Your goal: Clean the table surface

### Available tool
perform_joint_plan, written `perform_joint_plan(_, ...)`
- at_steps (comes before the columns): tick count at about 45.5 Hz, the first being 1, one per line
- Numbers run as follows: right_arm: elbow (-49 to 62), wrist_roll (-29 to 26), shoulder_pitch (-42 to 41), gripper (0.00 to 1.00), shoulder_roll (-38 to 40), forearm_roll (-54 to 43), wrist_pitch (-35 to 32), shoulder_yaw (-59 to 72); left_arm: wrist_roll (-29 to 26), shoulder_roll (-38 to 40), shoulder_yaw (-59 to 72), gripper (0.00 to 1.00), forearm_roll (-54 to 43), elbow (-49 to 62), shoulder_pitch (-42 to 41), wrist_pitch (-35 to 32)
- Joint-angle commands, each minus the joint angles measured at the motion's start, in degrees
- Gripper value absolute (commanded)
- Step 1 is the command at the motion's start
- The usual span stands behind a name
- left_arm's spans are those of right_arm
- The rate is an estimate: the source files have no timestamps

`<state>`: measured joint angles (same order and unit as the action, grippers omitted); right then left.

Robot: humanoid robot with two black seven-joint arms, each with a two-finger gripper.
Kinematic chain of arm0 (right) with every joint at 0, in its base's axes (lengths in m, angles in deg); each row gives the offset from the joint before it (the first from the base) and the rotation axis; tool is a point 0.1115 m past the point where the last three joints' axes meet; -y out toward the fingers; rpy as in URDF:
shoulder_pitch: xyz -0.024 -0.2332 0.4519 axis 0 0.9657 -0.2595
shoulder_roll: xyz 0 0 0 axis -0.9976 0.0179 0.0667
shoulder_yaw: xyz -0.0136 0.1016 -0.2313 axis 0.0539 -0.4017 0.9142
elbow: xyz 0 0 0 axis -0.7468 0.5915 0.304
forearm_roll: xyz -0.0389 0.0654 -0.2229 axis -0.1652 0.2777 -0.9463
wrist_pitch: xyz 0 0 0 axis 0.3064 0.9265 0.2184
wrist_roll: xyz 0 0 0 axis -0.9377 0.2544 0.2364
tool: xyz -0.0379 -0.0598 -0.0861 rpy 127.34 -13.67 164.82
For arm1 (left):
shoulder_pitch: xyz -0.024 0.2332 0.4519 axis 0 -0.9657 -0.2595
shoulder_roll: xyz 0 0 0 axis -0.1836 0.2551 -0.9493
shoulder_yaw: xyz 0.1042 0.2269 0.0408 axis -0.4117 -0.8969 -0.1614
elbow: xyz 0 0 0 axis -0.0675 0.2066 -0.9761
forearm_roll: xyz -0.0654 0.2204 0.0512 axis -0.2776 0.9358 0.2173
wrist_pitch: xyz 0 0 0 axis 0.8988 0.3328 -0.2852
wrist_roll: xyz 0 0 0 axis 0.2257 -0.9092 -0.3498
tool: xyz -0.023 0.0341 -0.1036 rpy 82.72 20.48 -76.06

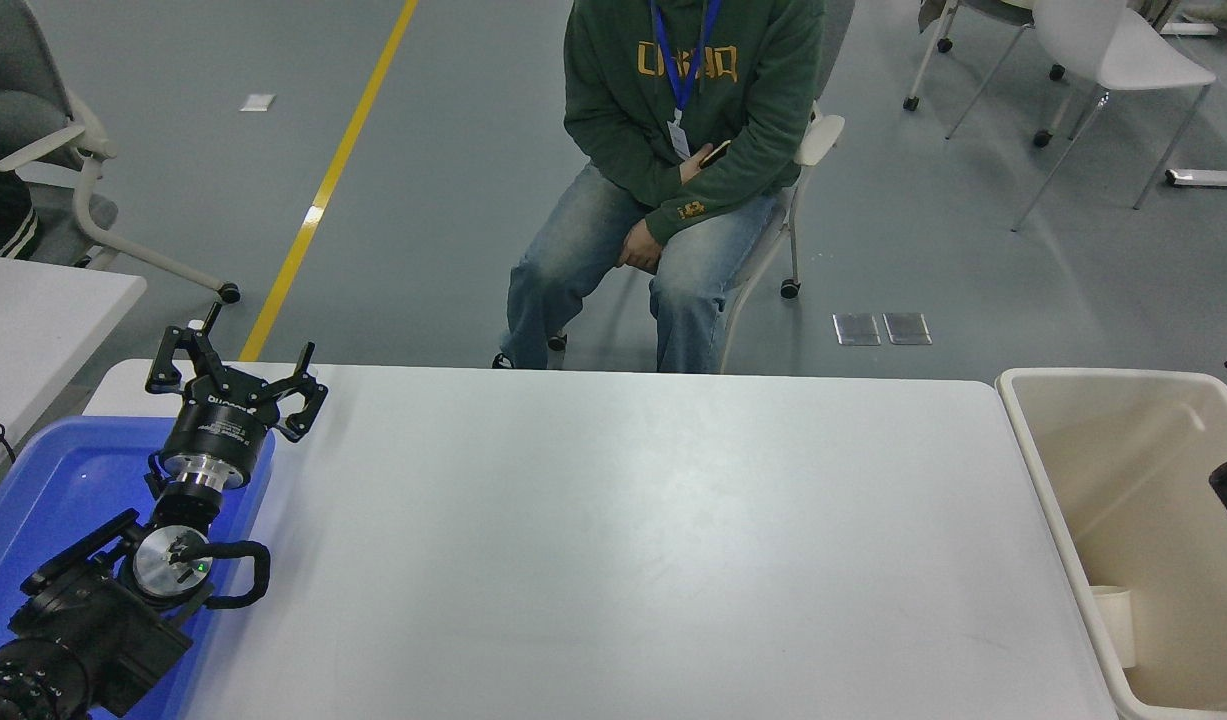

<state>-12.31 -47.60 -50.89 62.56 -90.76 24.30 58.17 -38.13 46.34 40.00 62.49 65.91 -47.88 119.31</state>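
My view is bright and evenly lit from overhead. The table surface (613,540) throws back a broad, soft sheen across its middle, with no harsh glare. My left arm casts only a faint shadow over the blue tray (43,490), where one small highlight glints. Focus stays sharp from the near edge to the floor, and straight lines barely bend at the edges.
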Motion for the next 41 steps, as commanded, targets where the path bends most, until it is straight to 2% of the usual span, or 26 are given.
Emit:
perform_joint_plan(1, 1.08, 0.00, 2.90, 0.00, -1.46, 0.86, 1.04, -2.62, 0.00, 0.00, 0.00, 1.00, 0.05, 0.01, 0.01, 0.00)
perform_joint_plan(14, 1.00, 0.00, 3.42, 0.01, -1.81, 0.86, 1.04, -5.34, 0.00, 0.00, 0.00, 1.00, -0.04, 0.01, 0.01, 0.00)
perform_joint_plan(15, 1.08, 0.00, 3.42, 0.09, -1.81, 0.86, 1.12, -5.61, 0.00, 0.00, 0.00, 1.00, 0.05, -0.08, 0.01, 0.00)
perform_joint_plan(17, 1.08, -0.17, 3.34, 0.32, -1.98, 0.86, 1.30, -6.40, 0.00, 0.00, 0.00, 1.00, -0.04, 0.01, 0.01, 0.00)
perform_joint_plan(20, 1.08, -0.17, 3.25, 0.80, -2.25, 0.86, 1.30, -7.72, 0.00, 0.00, 0.00, 1.00, -0.04, -0.08, 0.01, 0.00)
perform_joint_plan(21, 1.08, -0.17, 3.16, 0.91, -2.34, 0.86, 1.39, -8.07, 0.00, 0.00, 0.00, 1.00, -0.04, -0.08, 0.01, 0.00)
perform_joint_plan(22, 1.08, -0.17, 3.16, 0.97, -2.42, 0.86, 1.47, -8.59, 0.00, 0.00, 0.00, 1.00, -0.04, -0.08, 0.01, 0.00)
perform_joint_plan(41, 1.00, -0.09, 3.95, 0.98, -3.57, 0.86, 1.39, -11.50, 0.00, 0.00, 0.00, 1.00, -0.04, 0.01, 0.01, 0.00)
